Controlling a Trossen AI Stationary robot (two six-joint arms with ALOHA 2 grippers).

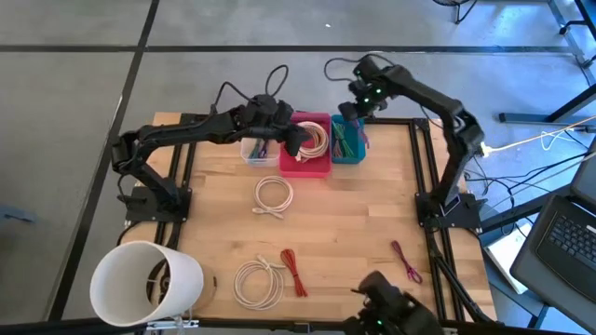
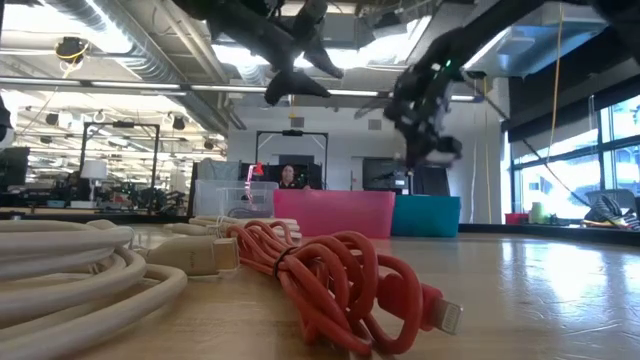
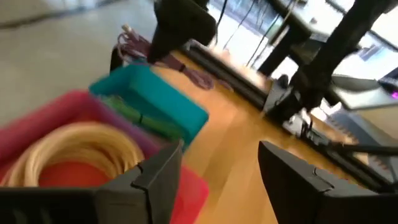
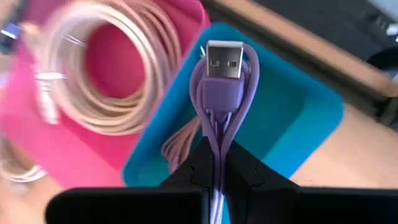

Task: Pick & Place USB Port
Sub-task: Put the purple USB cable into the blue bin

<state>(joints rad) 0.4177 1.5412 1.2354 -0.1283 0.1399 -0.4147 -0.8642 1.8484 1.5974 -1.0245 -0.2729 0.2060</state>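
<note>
Cable [image 4: 219, 93], purple with its USB plug pointing straight out from the right hand [image 4: 216, 163], was clamped there directly over the teal bin [image 4: 292, 106], its long axis in line with the fingers. The left hand [image 3: 217, 180] hung spread over the pink bin [image 1: 321, 167], empty.

Lab — exposed ducts [image 2: 120, 30], monitors [image 2: 290, 150]

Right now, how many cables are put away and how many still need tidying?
Done: a white coil lies in the pink bin. In hand: the right gripper pinches a purple cable above the teal bin. Left: two white coils, a red cable and another purple cable.
</note>
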